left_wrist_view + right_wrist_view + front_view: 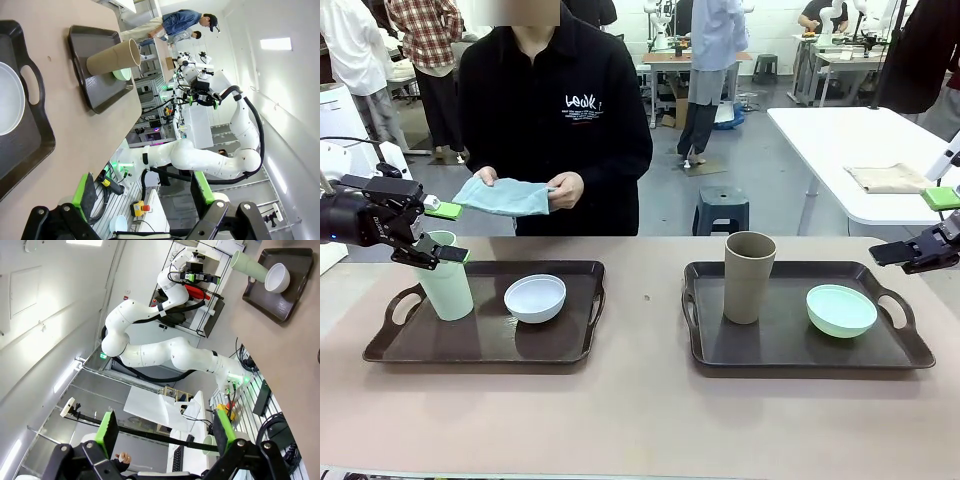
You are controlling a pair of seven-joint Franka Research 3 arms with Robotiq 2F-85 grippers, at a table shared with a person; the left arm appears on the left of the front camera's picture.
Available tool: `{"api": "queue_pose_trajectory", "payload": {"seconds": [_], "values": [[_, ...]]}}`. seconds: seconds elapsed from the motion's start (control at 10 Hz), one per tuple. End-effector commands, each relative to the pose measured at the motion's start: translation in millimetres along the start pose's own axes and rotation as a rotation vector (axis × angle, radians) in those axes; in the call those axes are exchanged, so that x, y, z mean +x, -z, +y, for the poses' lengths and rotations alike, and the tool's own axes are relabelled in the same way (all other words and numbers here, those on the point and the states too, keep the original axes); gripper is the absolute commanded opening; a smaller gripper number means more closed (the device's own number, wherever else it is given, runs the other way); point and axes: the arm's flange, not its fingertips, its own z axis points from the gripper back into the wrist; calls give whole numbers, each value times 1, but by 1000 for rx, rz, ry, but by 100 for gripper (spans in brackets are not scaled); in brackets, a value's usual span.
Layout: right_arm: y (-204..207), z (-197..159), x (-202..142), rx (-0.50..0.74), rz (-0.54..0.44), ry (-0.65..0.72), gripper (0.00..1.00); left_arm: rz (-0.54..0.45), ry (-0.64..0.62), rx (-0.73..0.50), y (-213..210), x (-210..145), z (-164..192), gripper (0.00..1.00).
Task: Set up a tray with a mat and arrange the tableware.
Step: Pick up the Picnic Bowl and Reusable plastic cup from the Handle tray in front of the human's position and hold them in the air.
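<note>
On the far half of the table [640,420] two dark trays lie side by side. Neither has a mat in it yet, so the task looks barely begun, and the tableware stands directly on the bare tray floors. The left tray [480,361] holds the pale green tumbler [450,290] upright at its left end, with the white bowl [535,297] just to its right. The right tray [800,366] holds the tan-brown tumbler [748,278] upright, with the mint green bowl [841,309] a little apart on its right. The left gripper [442,232] hangs in the air well above the table, jaws spread wide and grasping nothing. The right gripper [920,226] sits at the table's right edge, likewise released and empty, apart from the mint green bowl. Across the table, the person holds the light blue mat [505,196] in both hands behind the left tray. Laying the mat and arranging the pieces on it both seem left to do.
</note>
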Motion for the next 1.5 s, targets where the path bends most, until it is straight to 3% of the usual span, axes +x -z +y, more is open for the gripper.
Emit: {"api": "queue_pose_trajectory", "payload": {"seconds": [0.0, 0.1, 0.3, 0.4, 0.5, 0.6, 0.7, 0.8, 0.9, 1.0, 1.1, 1.2, 1.4], "values": [[-6, 6, 4, -21, -5, 27, 100, 0, 0, 0, 0, 0, 0, 100], [13, 36, 29, -130, 22, 29, 100, -39, 98, 121, -10, 15, -6, 100], [86, 113, 95, -396, 17, -2, 100, -44, 363, 392, -42, 35, -53, 100], [119, 140, 121, -462, 49, -6, 100, -4, 453, 471, -56, 35, -66, 100], [145, 155, 142, -525, 47, -5, 100, -6, 474, 614, -70, 40, -66, 100], [177, 163, 162, -581, 78, 13, 100, -74, 482, 899, -88, 44, -66, 100], [194, 165, 178, -546, 150, 2, 100, -151, 485, 1049, -110, 54, -72, 100], [178, 183, 131, -505, 39, -65, 100, 1, 498, 632, -85, 49, -86, 100], [178, 183, 131, -505, 39, -65, 100, 1, 498, 632, -85, 49, -86, 100], [208, 181, 159, -538, 86, -51, 100, 1, 498, 632, -85, 49, -86, 100], [202, 185, 145, -835, 38, 39, 100, -38, 535, 745, -100, 54, -86, 100], [235, 190, 146, -1072, 86, 84, 100, 50, 569, 699, -115, 71, -76, 100], [295, 181, 159, -1272, 201, 122, 100, 224, 630, 682, -155, 95, -69, 100]]}}
